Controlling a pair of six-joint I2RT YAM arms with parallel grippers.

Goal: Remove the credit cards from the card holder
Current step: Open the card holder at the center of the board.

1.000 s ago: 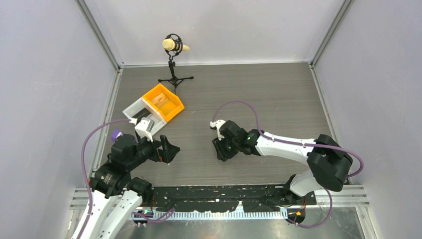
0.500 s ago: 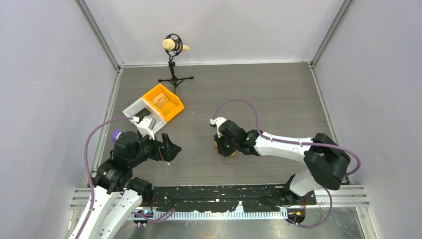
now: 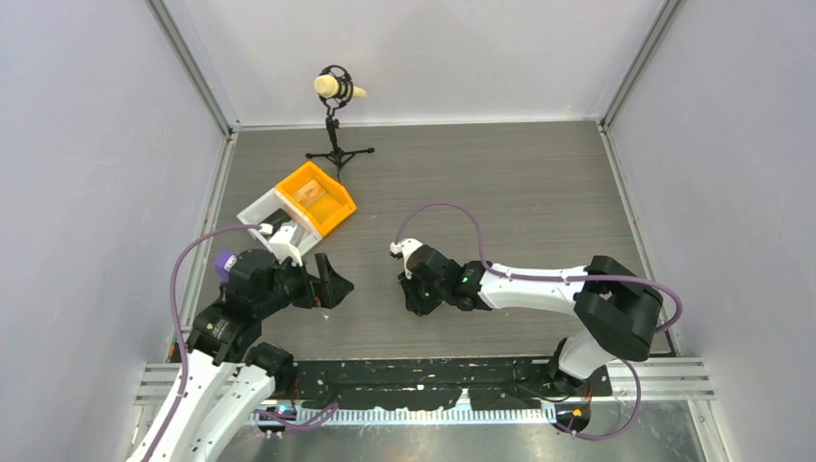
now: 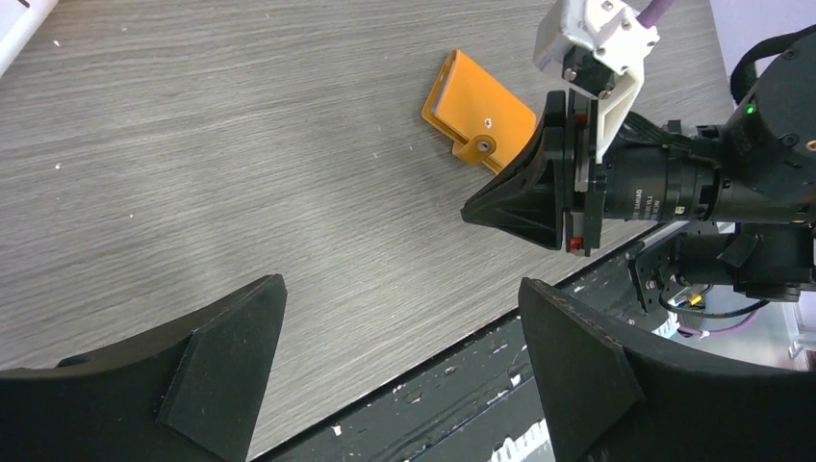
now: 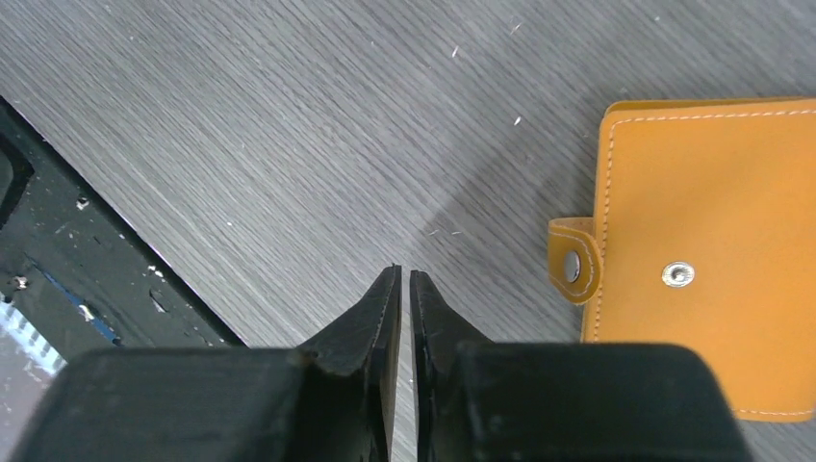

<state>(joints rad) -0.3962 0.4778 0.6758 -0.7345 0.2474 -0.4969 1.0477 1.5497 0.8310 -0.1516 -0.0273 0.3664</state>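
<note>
The card holder [image 4: 478, 111] lies closed on the grey table, an orange-tan bifold with a snap tab; it also shows in the right wrist view [image 5: 712, 241]. No credit cards are visible. My right gripper [image 5: 404, 272] is shut and empty, its tips over bare table just left of the holder's tab. In the top view the right gripper [image 3: 412, 300] covers the holder. My left gripper [image 4: 399, 289] is open and empty, and sits left of the right gripper in the top view [image 3: 332, 279].
An orange bin [image 3: 315, 197] and a white bin [image 3: 265, 214] stand at the back left, behind the left arm. A microphone on a black stand [image 3: 337, 91] is at the far edge. The black front rail [image 3: 433, 371] runs along the table's near edge.
My right gripper has moved left and toward the table's near edge, closing. My left gripper has edged slightly to the right.
</note>
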